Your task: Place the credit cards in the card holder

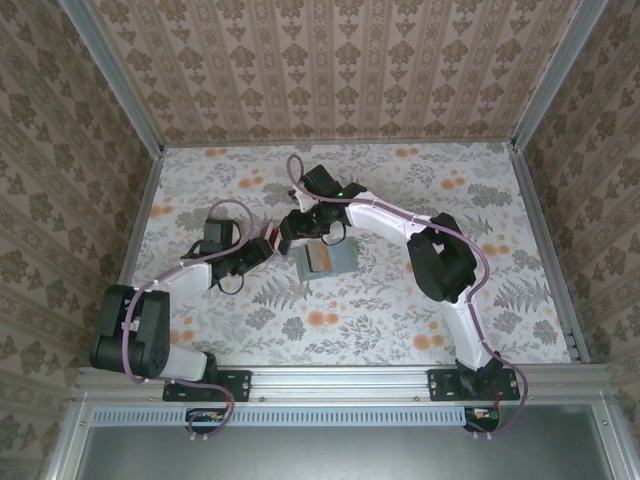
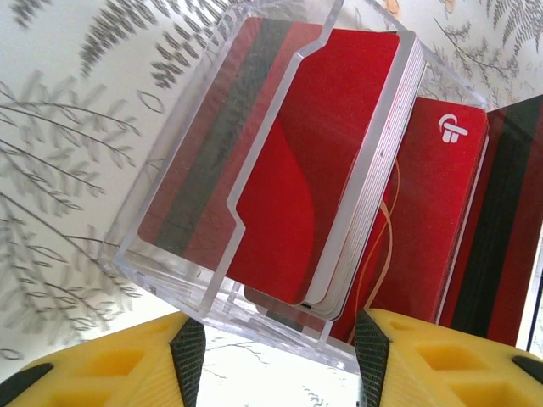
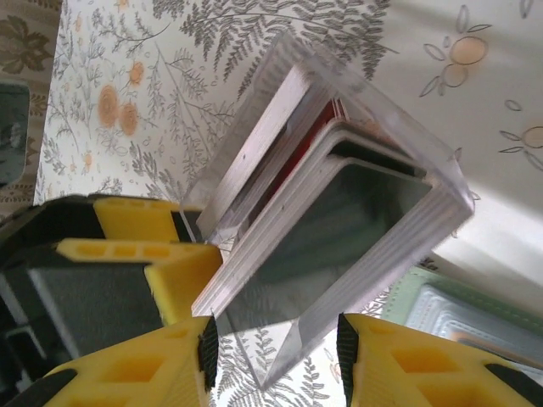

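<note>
Overhead, a flat grey-green folding card holder (image 1: 325,262) is seen near the middle of the floral table (image 1: 430,330); the left gripper (image 1: 266,250) and right gripper (image 1: 292,232) meet just beside it, toward the left edge. At the left wrist, a clear plastic box (image 2: 212,127) of red credit cards (image 2: 339,153) is just beyond the left gripper's parted pads. At the right wrist, the box is straddled by the right gripper; whether it is clenched cannot be told. The cards are judged light, stiff and slick, best pinched by an exposed edge.

Floral-patterned table (image 1: 400,320); grey-green card holder (image 1: 345,263) lying flat near centre.

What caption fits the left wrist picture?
Clear box of red cards just past the left gripper, flowery table behind.
</note>
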Motion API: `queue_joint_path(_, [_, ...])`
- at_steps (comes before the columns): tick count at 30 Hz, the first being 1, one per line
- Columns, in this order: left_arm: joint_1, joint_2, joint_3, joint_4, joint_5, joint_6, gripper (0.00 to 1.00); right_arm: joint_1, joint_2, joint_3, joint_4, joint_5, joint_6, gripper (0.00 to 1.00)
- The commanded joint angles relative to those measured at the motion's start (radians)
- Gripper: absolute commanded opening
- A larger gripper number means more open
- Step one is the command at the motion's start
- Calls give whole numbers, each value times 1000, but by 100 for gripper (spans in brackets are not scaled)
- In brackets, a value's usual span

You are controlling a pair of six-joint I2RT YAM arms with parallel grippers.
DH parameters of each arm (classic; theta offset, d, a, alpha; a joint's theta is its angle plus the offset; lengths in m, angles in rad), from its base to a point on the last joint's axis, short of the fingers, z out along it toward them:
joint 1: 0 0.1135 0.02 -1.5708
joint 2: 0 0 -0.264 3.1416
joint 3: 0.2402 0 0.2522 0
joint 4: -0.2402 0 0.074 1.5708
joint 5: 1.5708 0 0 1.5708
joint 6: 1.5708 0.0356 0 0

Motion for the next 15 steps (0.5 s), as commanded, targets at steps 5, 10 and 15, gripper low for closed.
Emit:
queue_joint_path(5, [-83, 1, 16, 77, -57, -101, 53, -6, -19, 25, -42, 39, 4, 44])
queue_joint_path(10, [-82, 3, 21, 55, -67, -89, 53, -4, 15, 53, -87, 67, 12, 46])
queue_joint_path(15, [-82, -2, -1, 66, -74, -93, 53, 4, 38, 88, -91, 77, 29, 48])
